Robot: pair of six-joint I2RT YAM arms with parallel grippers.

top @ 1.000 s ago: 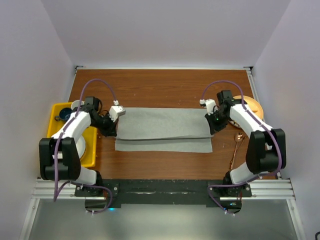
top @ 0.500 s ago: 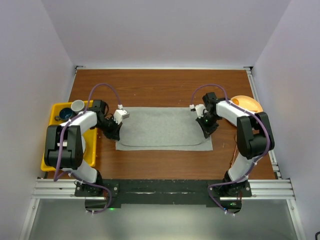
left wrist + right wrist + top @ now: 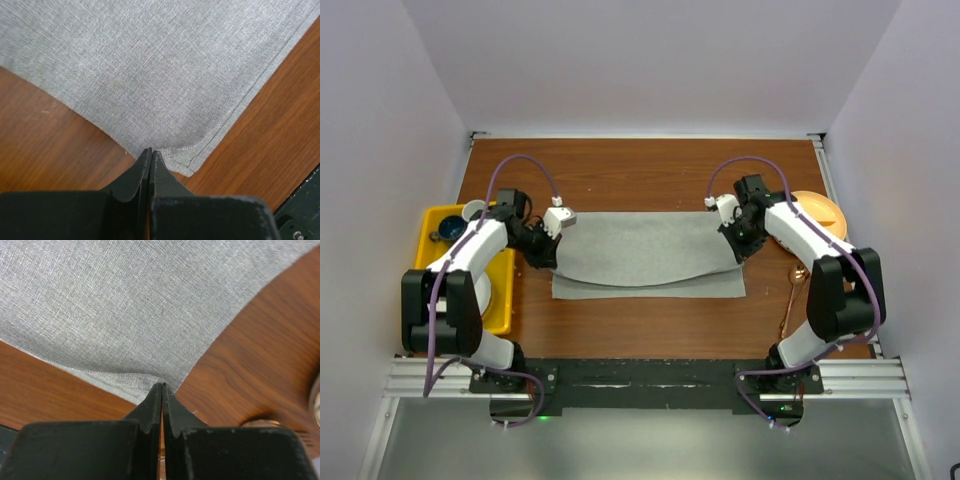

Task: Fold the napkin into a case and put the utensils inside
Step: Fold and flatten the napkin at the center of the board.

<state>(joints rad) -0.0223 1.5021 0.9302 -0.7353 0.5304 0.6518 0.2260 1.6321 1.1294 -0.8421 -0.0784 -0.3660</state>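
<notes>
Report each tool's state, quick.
Left tool: closed, pinching a corner of the napkin.
Right tool: closed, pinching the napkin at its other end.

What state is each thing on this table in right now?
Napkin, folded over; upper layer pinched at both near corners, edge sagging.
Left jaws, shut on a napkin corner.
Right jaws, shut on a napkin corner.
Spoon, lying flat right of napkin, untouched.

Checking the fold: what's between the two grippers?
The grey napkin spans the whole stretch, the left gripper and the right gripper each shut on one corner, seen in the top view.
</notes>
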